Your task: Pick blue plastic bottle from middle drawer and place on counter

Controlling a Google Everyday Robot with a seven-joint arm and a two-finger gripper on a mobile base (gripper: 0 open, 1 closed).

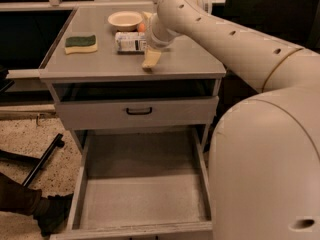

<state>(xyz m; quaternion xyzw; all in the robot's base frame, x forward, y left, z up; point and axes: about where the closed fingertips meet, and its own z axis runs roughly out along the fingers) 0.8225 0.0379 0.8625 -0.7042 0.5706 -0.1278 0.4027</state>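
Blue plastic bottle point(131, 41): lies on its side on the tabletop point(90, 64), about the middle, between the sponge and the arm.
Gripper point(151, 60): down low over the tabletop, just in front of the bottle's right end, close against it.
Jaws: released, fully open.
Middle drawer point(142, 199): pulled fully out below, bare grey floor showing.
Drawer front point(139, 111): closed above it, with a black handle.
Sponge point(81, 43): green and yellow, left of the bottle, apart from it.
Bowl point(125, 20): pale, behind the bottle.
Orange fruit point(142, 27): just beside the bowl, partly behind the arm.
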